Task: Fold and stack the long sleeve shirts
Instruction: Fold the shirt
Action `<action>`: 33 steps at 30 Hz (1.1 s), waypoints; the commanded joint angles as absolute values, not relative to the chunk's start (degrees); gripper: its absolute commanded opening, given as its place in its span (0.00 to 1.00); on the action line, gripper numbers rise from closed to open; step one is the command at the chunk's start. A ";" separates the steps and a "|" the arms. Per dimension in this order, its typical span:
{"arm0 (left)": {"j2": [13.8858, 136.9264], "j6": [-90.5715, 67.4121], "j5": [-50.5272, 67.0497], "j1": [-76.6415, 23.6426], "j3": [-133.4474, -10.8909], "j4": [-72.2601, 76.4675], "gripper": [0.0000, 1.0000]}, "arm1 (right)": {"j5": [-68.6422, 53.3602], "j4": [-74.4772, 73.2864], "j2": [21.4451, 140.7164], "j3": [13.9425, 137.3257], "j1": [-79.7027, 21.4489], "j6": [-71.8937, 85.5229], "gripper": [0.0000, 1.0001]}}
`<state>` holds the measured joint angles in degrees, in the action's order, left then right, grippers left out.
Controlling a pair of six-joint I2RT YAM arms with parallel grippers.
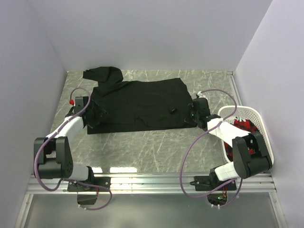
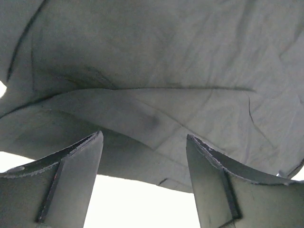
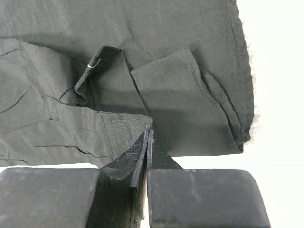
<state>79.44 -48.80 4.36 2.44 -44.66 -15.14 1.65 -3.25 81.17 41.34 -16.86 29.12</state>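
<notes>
A black long sleeve shirt (image 1: 142,104) lies spread flat on the marble table, one sleeve bunched at the far left (image 1: 102,74). My left gripper (image 1: 93,116) is at the shirt's left edge. In the left wrist view it (image 2: 144,135) is open, its fingers (image 2: 80,164) apart, with the shirt's cloth (image 2: 156,71) just ahead of the tips. My right gripper (image 1: 194,114) is at the shirt's right edge. In the right wrist view it (image 3: 148,133) is shut on a hem fold of the shirt (image 3: 118,128), and a small folded tab (image 3: 97,64) stands up beyond it.
A white plastic basket (image 1: 243,112) with red cloth inside stands at the right, close behind my right arm. Grey walls close in the table on the left, back and right. A metal rail (image 1: 152,183) runs along the near edge.
</notes>
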 commanded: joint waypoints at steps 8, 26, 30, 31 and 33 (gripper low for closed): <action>84.02 -59.06 2.99 0.35 -39.46 -3.08 0.69 | 0.18 1.48 83.06 43.42 -16.88 29.53 0.00; 84.90 -62.40 0.18 0.26 -36.91 4.57 0.29 | -0.71 2.29 83.85 43.51 -16.70 28.30 0.00; 85.52 -62.32 -2.02 0.35 -37.35 4.57 0.18 | -0.27 2.20 83.94 43.68 -16.70 27.95 0.00; 85.69 -62.14 -2.11 0.35 -37.79 4.05 0.16 | -0.18 2.11 83.94 43.77 -16.61 27.95 0.00; 85.87 -61.35 -3.16 0.26 -38.75 2.82 0.06 | -0.09 1.67 83.50 43.86 -16.70 27.34 0.00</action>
<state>85.38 -62.15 -0.58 0.54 -37.26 2.28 -1.15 0.38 83.79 41.36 -16.84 28.60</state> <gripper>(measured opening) 0.089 0.007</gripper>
